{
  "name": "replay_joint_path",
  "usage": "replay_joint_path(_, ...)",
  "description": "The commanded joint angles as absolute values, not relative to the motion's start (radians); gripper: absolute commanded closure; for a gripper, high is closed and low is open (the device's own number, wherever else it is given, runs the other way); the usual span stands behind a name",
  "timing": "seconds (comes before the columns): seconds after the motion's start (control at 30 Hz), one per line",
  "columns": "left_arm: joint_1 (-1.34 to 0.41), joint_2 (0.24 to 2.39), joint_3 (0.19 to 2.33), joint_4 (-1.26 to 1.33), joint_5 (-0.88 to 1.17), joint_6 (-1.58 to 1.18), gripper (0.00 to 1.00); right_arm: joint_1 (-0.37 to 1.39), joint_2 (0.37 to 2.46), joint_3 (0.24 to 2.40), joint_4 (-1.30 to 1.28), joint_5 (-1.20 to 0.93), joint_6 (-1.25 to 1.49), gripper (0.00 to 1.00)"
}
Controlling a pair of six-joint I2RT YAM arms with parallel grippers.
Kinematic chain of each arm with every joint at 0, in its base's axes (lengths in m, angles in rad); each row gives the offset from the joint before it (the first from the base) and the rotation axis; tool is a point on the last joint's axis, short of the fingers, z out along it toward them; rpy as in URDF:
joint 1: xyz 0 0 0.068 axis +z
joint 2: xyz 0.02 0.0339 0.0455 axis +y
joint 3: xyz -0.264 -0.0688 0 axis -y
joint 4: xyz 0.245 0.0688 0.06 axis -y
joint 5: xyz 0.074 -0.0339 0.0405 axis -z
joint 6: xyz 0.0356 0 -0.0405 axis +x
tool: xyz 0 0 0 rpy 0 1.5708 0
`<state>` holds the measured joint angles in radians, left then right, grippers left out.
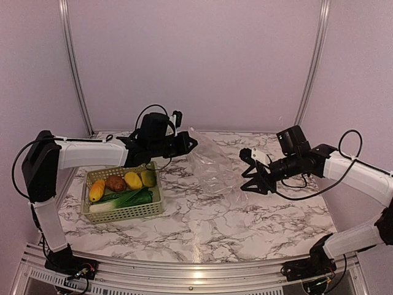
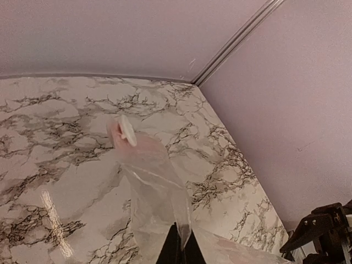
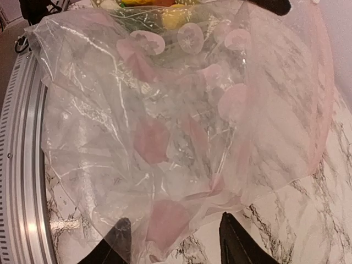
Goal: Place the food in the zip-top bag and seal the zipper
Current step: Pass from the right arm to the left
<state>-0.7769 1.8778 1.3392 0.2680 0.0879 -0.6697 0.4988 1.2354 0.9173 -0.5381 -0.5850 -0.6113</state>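
On my left arm (image 1: 92,152) the jaws are pinched fully together on a fold of the zip-top bag (image 1: 212,165). They hold it up off the desk (image 1: 202,228) at the far middle, so the film slopes down to the right. On my right arm (image 1: 359,172) the jaws stand apart. The bag's loose right edge lies just in front of and between the fingers (image 3: 120,242), but nothing is clamped there.

I judge the bag to be very light, thin and floppy. It will not hold any shape of its own, it crumples where I pinch it, and the smooth film could slip out of a shallow grip. One layer could also come up without the other. The place to take hold is the mouth edge, where the closure strip should be a little stiffer. I cannot make out the zipper in any view, so I cannot tell which edge that is.

The food (image 1: 123,187) lies in the green basket (image 1: 123,214) at the near left, well apart from the bag. The pieces look rounded, firm and easy to grasp across the middle.
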Motion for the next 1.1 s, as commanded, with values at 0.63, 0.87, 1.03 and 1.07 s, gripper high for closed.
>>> replay_joint_path(0.63,-0.801,1.597,1.345,0.107,0.517,0.370,1.00,0.238,1.389,1.492,-1.125,-0.950,-0.864,0.31)
replay_joint_path(0.87,-0.823,1.606,1.351,0.121,0.611,0.403,1.00,0.238,1.443,1.592,-1.014,-0.991,-0.720,0.32)
replay_joint_path(1.03,-0.822,1.637,1.371,0.234,0.255,0.264,1.00,0.229,1.482,1.791,-1.220,-1.024,-0.892,0.28)
replay_joint_path(1.07,-0.812,1.650,1.395,0.243,0.122,0.241,1.00,0.231,1.462,1.767,-1.219,-1.001,-0.897,0.26)
